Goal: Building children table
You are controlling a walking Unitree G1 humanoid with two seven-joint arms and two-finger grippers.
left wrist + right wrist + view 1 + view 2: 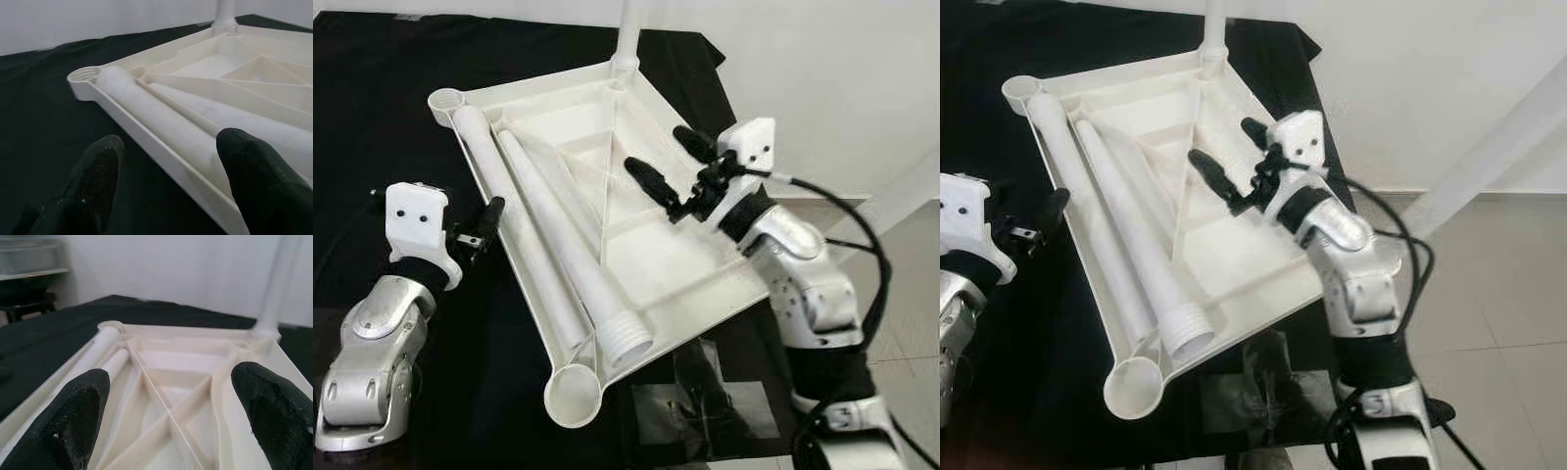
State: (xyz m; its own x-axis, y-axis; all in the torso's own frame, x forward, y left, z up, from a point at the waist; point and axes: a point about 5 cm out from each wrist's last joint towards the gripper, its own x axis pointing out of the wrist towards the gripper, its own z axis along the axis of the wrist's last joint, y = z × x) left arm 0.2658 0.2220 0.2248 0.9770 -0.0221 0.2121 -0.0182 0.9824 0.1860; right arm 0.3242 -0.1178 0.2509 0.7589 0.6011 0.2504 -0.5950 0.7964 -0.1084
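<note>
Tabletop (705, 294) upturned on black cloth (372, 117) | white wall (842, 78) | both hands spread wide, empty

text: none legible | labels/brands/nos.: none on any surface

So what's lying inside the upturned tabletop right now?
Two loose white legs lie side by side in the tabletop, along the edge nearest the left gripper. A third leg stands in the far corner. What is under the tabletop cannot be seen.
</note>
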